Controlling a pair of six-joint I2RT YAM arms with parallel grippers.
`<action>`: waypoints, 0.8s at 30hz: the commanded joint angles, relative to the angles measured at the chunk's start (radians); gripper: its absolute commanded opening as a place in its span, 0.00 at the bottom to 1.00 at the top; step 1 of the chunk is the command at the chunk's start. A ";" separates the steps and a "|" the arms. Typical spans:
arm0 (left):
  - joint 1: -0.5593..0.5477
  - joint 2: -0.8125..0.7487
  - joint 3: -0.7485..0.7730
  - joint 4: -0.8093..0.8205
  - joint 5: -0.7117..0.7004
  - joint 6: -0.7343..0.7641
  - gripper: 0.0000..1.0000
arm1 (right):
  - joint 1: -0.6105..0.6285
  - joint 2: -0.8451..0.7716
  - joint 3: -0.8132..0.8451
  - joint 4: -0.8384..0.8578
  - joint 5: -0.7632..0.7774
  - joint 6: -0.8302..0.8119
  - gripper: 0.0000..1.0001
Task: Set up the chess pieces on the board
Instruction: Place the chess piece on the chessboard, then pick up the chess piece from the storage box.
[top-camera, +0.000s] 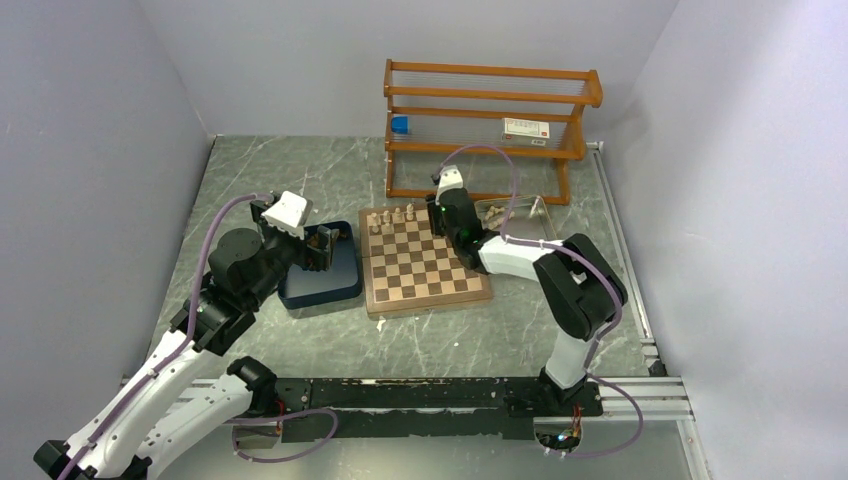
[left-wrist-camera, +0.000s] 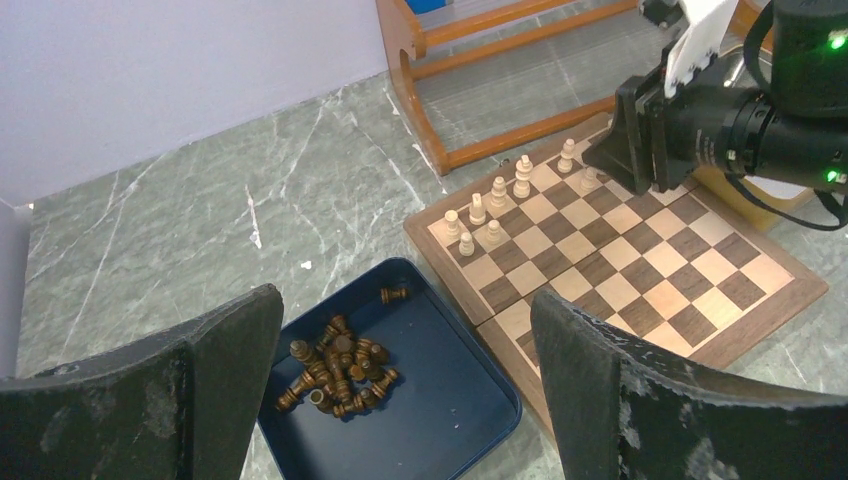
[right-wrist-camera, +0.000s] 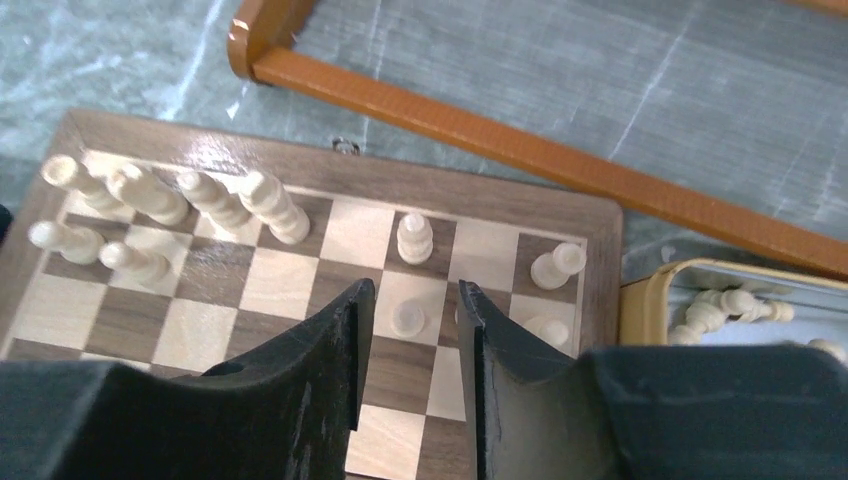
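The board (top-camera: 425, 270) lies mid-table. Several cream chess pieces (top-camera: 392, 217) stand on its far two rows; in the right wrist view they form a row at the left (right-wrist-camera: 270, 205), and a few more stand at the right (right-wrist-camera: 556, 266). My right gripper (right-wrist-camera: 413, 290) hangs open over the board's far right corner (top-camera: 440, 215). A cream pawn (right-wrist-camera: 406, 318) stands on its square below the gap, untouched. My left gripper (left-wrist-camera: 405, 300) is open and empty above the dark blue tray (left-wrist-camera: 470, 420). Several dark brown pieces (left-wrist-camera: 335, 365) lie heaped in that tray.
A shallow tan tray (right-wrist-camera: 640, 300) with loose cream pieces (right-wrist-camera: 725, 305) sits right of the board. A wooden rack (top-camera: 490, 125) stands just behind the board, holding a blue block (top-camera: 400, 124) and a small box (top-camera: 526, 128). Grey walls enclose the table.
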 joint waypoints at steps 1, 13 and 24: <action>-0.001 -0.002 -0.004 0.005 0.017 0.009 0.98 | 0.002 -0.063 0.042 -0.054 0.005 0.016 0.41; 0.001 0.012 -0.007 0.011 0.028 -0.047 0.98 | -0.125 -0.120 0.162 -0.353 -0.023 0.212 0.41; 0.000 0.114 0.022 -0.035 0.098 -0.039 0.98 | -0.413 -0.140 0.126 -0.494 -0.060 0.348 0.29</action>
